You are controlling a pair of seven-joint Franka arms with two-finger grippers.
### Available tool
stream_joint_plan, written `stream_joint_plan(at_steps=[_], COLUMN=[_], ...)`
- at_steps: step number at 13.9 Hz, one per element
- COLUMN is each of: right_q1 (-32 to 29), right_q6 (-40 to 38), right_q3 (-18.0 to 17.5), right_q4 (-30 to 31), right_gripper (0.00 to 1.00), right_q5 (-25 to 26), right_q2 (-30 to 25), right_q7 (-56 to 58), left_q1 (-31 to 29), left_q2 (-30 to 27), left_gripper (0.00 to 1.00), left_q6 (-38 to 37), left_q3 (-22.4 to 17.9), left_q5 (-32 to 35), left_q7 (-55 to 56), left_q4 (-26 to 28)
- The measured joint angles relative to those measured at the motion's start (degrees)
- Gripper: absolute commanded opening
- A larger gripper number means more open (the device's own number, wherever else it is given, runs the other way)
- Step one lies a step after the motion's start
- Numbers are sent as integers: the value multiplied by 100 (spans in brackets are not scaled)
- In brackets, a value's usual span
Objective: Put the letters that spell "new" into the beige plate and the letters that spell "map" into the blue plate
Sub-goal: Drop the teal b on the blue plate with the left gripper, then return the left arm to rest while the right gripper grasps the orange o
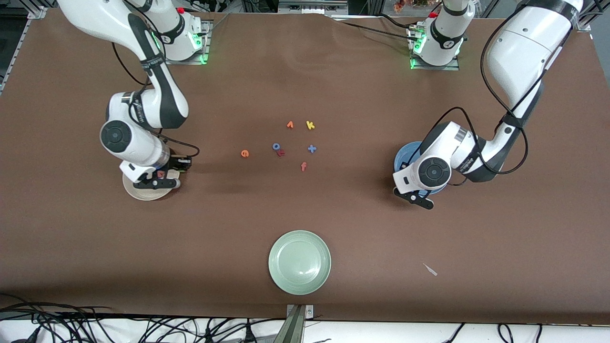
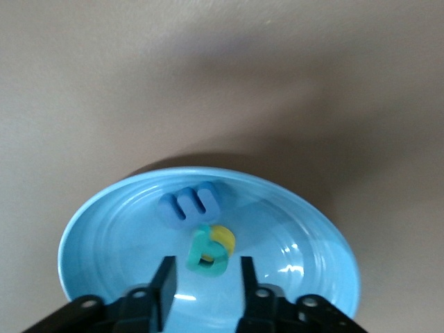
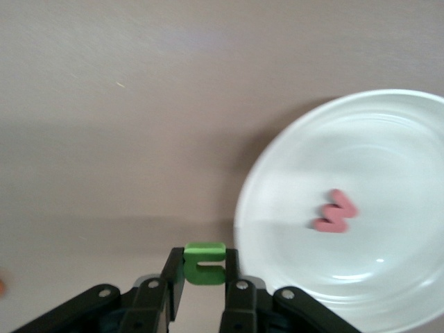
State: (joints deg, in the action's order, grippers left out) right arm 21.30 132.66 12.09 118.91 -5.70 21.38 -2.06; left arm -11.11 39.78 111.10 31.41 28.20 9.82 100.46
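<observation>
The blue plate point(image 1: 404, 157) point(image 2: 104, 243) lies toward the left arm's end of the table. It holds a blue "m" point(image 2: 191, 205), a yellow "a" point(image 2: 225, 238) and a teal "p" point(image 2: 207, 257) that leans on the "a". My left gripper point(image 1: 420, 199) point(image 2: 206, 267) hangs open over this plate, with the "p" loose between its fingers. The beige plate point(image 1: 138, 191) point(image 3: 388, 139) holds a red-pink "w" point(image 3: 335, 212). My right gripper point(image 1: 161, 180) point(image 3: 205, 253) is shut on a green "n" point(image 3: 205, 263) just beside that plate's rim. An orange "e" point(image 1: 244, 153) lies on the table.
Mid-table lie an orange "v" point(image 1: 289, 125), a yellow "k" point(image 1: 310, 125), a blue "o" point(image 1: 276, 146), a red "r" point(image 1: 280, 153), a blue "t" point(image 1: 311, 148) and an orange "f" point(image 1: 303, 166). A pale green plate point(image 1: 299, 261) sits nearest the front camera.
</observation>
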Motion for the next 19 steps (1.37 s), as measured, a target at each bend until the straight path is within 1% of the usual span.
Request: stream_joint_plan(at_steps=[2,3,4,6,8,10,11,13,16,17,18,19], right_q1=[-9,-30,-97,-306,-366,-343,-330,-317,-295,-287,-279,-269], right_q6=[-1,0,5,22,-7,-270,-399,-518,-518,-481,-403,-299], right_q3=[262,392,478,525,516,413,328,36,-560,-752,-938,-1110], right_q4=[129,188,229,242,227,103,25,-63,-73,-74,-75,-74], right_gripper=[18,43,99,100,100,100,100,100,100,100,100,100], right_q5=[0,0,0,0,0,-3,-5,-65,-98,-99,-100,-100], right_q2=[-5,17,53,127,136,112,82,-24,-135,-143,-144,-144], right_q7=[459,701,913,1163,1200,1038,844,355,-571,-906,-1257,-1597], left_q1=[-67,-86,-86,-83,-108,-225,-300,-436,-553,-547,-495,-352], left_q2=[-86,-193,-352,-803,-1348,-1756,-1859,-1929,-1931,-1958,-2024,-2135], left_gripper=[100,100,100,100,100,100,100,100,100,100,100,100], left_q6=[17,8,-40,-332,-657,-740,-851,-1210,-1955,-2091,-2164,-2232], left_q3=[49,112,163,218,221,215,206,183,152,105,6,-210], left_q5=[-9,-56,-196,-583,-793,-852,-946,-1224,-1642,-1714,-1743,-1791], left_q7=[-2,4,9,13,11,10,10,9,7,7,7,7], left_q4=[-61,-126,-207,-409,-631,-969,-1224,-1738,-2351,-2496,-2586,-2621])
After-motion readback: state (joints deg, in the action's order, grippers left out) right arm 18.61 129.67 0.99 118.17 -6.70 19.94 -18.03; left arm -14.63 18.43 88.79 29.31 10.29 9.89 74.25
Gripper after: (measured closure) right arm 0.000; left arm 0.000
